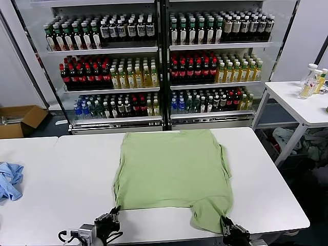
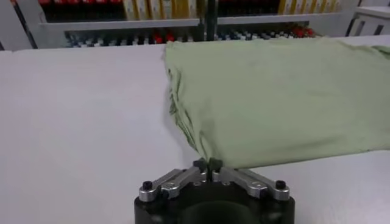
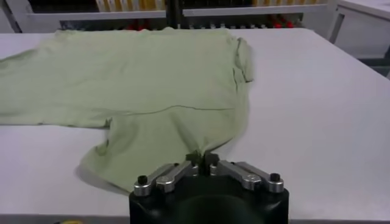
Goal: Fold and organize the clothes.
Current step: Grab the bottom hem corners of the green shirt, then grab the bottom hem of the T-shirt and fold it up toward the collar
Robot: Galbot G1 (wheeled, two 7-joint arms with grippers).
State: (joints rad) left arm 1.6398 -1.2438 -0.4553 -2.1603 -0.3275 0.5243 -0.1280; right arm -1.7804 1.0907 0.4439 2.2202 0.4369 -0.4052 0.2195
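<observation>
The clothes [image 1: 171, 169], a light green shirt, lie spread flat on the white table [image 1: 77, 179] with the plain side up. One flap [image 1: 210, 218] reaches toward the near edge. My left gripper [image 1: 114, 212] is at the shirt's near left corner. In the left wrist view this gripper [image 2: 207, 165] is shut, with the corner of the shirt [image 2: 274, 91] pinched between its tips. My right gripper [image 1: 226, 226] is at the near right flap. In the right wrist view it [image 3: 202, 159] is shut on the edge of the shirt [image 3: 152, 85].
A smaller light blue cloth [image 1: 9, 180] lies crumpled at the table's left edge. Glass-fronted coolers full of bottles [image 1: 164, 61] stand behind the table. A second white table [image 1: 302, 105] with bottles is at the right, a cardboard box [image 1: 18, 120] on the floor at left.
</observation>
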